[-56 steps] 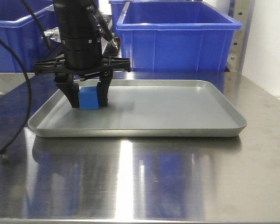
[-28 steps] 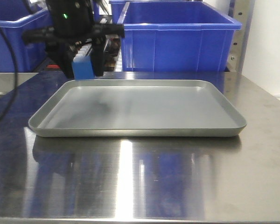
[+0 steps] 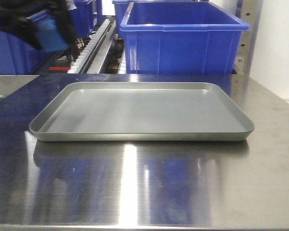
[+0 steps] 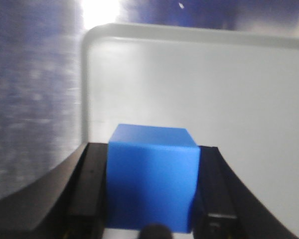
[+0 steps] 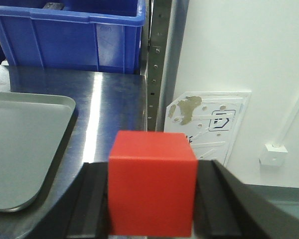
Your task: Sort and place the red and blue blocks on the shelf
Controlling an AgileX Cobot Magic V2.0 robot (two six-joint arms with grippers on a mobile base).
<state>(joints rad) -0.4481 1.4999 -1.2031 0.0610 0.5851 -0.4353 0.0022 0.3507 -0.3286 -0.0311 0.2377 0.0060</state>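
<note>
Left jaws pinching blue block [image 4: 152, 184], right jaws red block [image 5: 152, 191], tray [image 3: 135, 136] nearby

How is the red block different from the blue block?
The red block is red; the blue block is blue. The red block sits clamped in the right gripper, the blue block in the left gripper. The blue block shows against the tray; the red block against the table and white wall. Both are plain cubes.

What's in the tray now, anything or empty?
Empty: front view shows the tray bare. Blue block is in the left hand, red block in the right hand.
</note>
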